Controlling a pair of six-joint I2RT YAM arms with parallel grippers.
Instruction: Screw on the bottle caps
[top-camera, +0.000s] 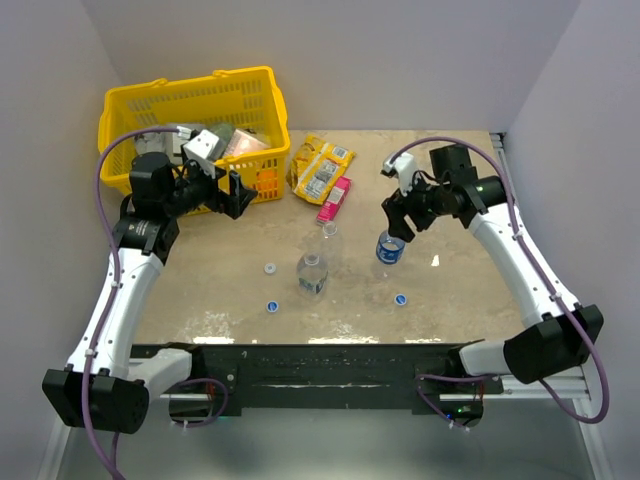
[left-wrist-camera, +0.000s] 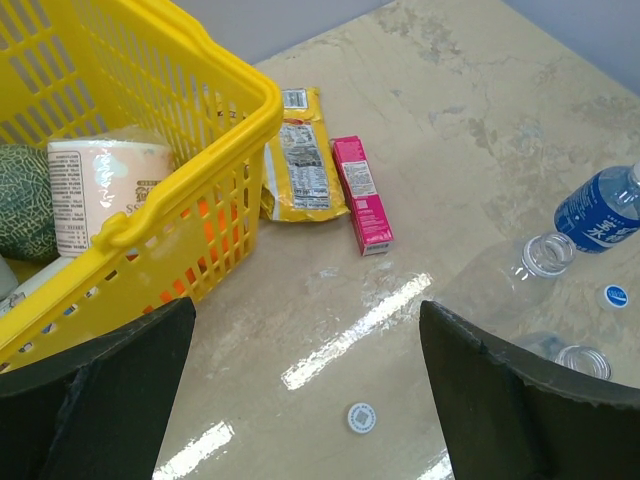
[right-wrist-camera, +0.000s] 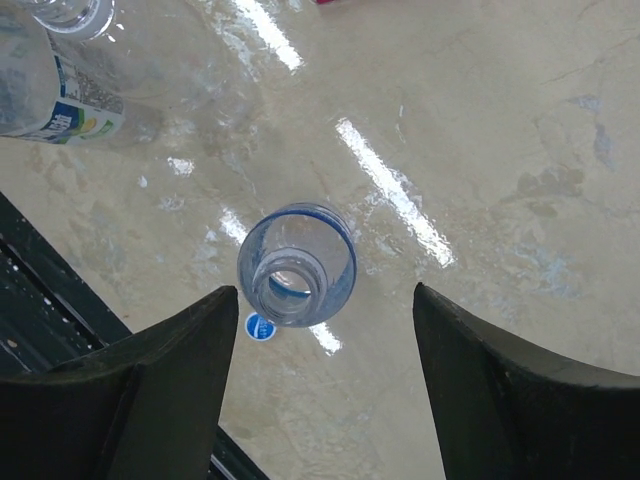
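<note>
Three uncapped bottles stand mid-table: a dark-blue-labelled bottle (top-camera: 390, 248), a pale-labelled bottle (top-camera: 312, 272) and a clear bottle (top-camera: 329, 232). A whitish cap (top-camera: 270, 268) and two blue caps (top-camera: 271, 306) (top-camera: 400, 299) lie loose on the table. My right gripper (top-camera: 397, 222) is open just above the blue-labelled bottle; in the right wrist view its open mouth (right-wrist-camera: 297, 265) sits between the spread fingers (right-wrist-camera: 325, 290), with a blue cap (right-wrist-camera: 260, 326) beside it. My left gripper (top-camera: 240, 195) is open and empty beside the basket. Its wrist view (left-wrist-camera: 307, 305) shows the whitish cap (left-wrist-camera: 361, 417) below.
A yellow basket (top-camera: 262, 92) holding packaged goods stands at the back left, close to my left gripper. A yellow snack packet (top-camera: 321, 165) and a pink packet (top-camera: 334, 199) lie behind the bottles. Grey walls enclose the table on three sides.
</note>
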